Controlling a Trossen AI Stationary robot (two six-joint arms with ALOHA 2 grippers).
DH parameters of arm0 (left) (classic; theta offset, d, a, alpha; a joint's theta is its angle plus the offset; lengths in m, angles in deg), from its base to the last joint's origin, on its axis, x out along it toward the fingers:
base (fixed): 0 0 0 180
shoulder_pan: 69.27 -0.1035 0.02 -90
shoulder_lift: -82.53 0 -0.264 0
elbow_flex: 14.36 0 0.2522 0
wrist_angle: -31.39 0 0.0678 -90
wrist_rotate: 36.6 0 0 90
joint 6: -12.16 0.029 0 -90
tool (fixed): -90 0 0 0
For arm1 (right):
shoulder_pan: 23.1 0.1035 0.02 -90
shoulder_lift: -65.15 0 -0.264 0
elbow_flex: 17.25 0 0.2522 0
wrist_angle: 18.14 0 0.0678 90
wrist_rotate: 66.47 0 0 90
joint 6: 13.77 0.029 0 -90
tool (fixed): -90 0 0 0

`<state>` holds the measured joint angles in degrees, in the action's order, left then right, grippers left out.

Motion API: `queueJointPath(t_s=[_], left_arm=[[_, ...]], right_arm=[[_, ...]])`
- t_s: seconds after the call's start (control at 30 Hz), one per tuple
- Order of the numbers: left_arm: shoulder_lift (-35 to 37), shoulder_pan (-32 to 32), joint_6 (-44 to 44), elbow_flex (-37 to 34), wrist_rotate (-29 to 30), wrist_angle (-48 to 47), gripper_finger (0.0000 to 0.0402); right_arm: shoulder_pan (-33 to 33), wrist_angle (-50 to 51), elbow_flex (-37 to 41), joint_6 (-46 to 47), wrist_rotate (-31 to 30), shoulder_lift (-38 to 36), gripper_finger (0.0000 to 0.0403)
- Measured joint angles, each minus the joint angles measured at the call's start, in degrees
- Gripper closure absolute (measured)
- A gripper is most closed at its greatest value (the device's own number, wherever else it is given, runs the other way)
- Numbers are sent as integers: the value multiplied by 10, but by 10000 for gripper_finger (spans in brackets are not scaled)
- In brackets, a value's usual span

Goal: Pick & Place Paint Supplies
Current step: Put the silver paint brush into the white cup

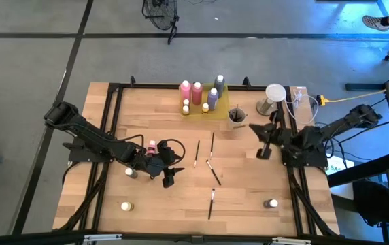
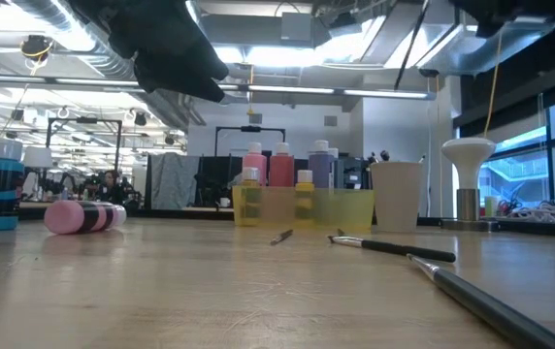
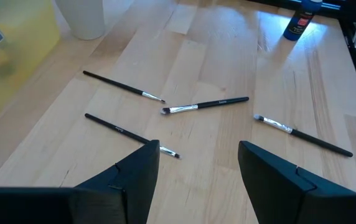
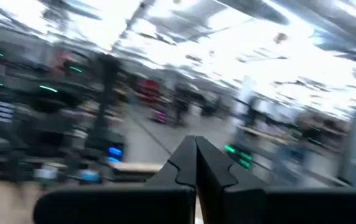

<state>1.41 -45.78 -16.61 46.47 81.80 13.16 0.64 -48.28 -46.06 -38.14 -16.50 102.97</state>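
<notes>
The paintbrushes lie loose on the bare middle of the table: 4 show ahead of my left jaws, the nearest brush pointing its light tip just beside my near finger, 2 more meeting tip to tip beyond it, and a 4th off to the side. A pink bottle lies on its side right by my left wrist, and small pale-capped bottles stand near the table's front edge. The yellow tray at the back already holds several bottles, and the cup stands beside it. My left jaws hover partly open over the brushes with nothing between them; my right jaws are pressed fully together on a thin brush, raised and pointing out into the room. I judge I am carrying the picked brush to the cup with my right arm, while my left arm stays still. That calls for bringing the brush over the cup, then opening the right jaws to let it go. The right wrist view is smeared, so I cannot read anything of the table there, and my left arm partly covers the pink bottle from above.
</notes>
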Motion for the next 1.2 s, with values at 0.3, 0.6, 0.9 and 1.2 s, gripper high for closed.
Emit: queueJointPath(t_s=[0.3, 0.6, 0.9, 1.2], left_arm=[[0, 0, 0, 0, 0, 0, 188], [0, 0, 0, 0, 0, 0, 188], [0, 0, 0, 0, 0, 0, 188], [0, 0, 0, 0, 0, 0, 188]], right_arm=[[-107, 82, 0, 123, -60, 13, 403], [-205, 102, 0, 216, -59, 75, 403], [-264, 101, 0, 289, -61, 160, 403], [-272, 86, 0, 332, -15, 200, 396]])
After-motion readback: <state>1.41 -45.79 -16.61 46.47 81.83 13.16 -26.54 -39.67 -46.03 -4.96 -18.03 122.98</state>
